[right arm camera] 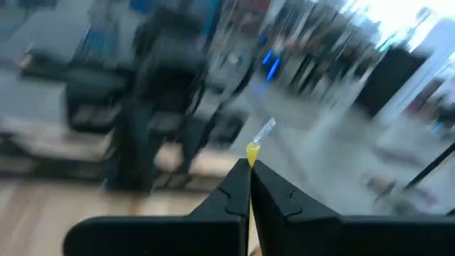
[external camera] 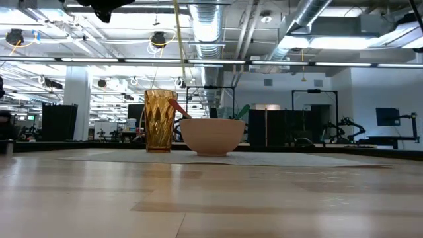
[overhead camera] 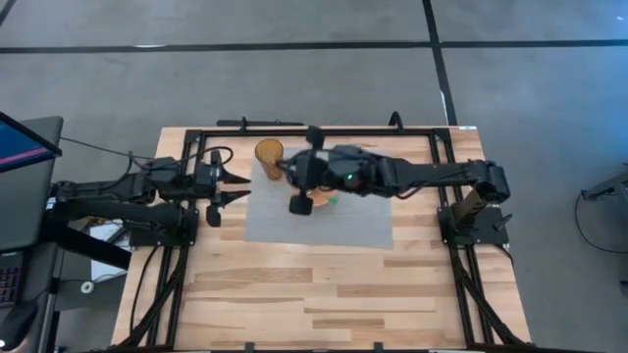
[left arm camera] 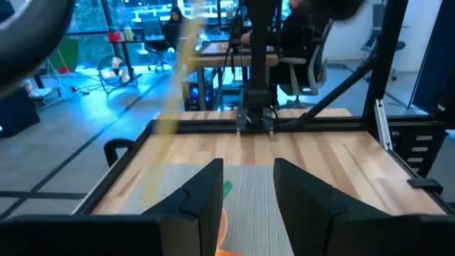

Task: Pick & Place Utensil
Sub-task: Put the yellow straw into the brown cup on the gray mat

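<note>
A thin yellow utensil (external camera: 179, 39) hangs nearly upright over the amber ribbed cup (external camera: 159, 120), which stands on a grey mat (overhead camera: 343, 224). Next to the cup stands a pale bowl (external camera: 212, 135) with a red utensil (external camera: 178, 108) and a green one (external camera: 242, 112) leaning on its rim. My right gripper (right arm camera: 250, 169) is high above the mat near the cup (overhead camera: 269, 152), shut on the yellow utensil. My left gripper (left arm camera: 246, 186) waits open at the mat's left edge (overhead camera: 235, 186). My right gripper pinches the yellow utensil's upper part (right arm camera: 252, 151) between its two fingertips; a short pale end (right arm camera: 264, 129) sticks out past them. The utensil is lifted clear and hangs below the fingers (external camera: 182, 66), almost upright. I cannot tell whether its lower end reaches the cup.
The right arm (overhead camera: 422, 176) stretches across the mat and hides the bowl from above. A black frame (overhead camera: 324, 129) runs along the table's far edge and down both sides. Bare wood (overhead camera: 324, 294) fills the near half of the table.
</note>
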Action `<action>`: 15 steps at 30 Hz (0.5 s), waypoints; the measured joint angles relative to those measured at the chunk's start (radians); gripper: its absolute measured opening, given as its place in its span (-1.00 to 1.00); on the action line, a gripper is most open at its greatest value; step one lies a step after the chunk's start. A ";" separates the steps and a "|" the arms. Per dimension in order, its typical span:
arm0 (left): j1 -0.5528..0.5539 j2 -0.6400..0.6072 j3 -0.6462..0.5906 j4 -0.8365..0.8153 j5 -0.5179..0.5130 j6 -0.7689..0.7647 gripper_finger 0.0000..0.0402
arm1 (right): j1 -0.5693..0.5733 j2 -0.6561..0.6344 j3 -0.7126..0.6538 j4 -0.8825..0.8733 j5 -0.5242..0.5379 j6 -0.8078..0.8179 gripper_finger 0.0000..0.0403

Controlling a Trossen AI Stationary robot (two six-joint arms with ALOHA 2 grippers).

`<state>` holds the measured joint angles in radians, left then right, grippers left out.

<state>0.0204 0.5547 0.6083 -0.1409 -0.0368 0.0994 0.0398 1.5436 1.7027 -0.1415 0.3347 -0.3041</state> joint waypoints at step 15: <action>0.000 0.024 -0.001 -0.001 0.000 0.000 -0.37 | -0.272 0.112 -0.025 0.236 -0.287 0.180 -1.00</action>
<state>0.0204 0.5787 0.6071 -0.1419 -0.0372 0.0994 -0.2321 1.6560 1.6779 0.0941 0.0473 -0.1244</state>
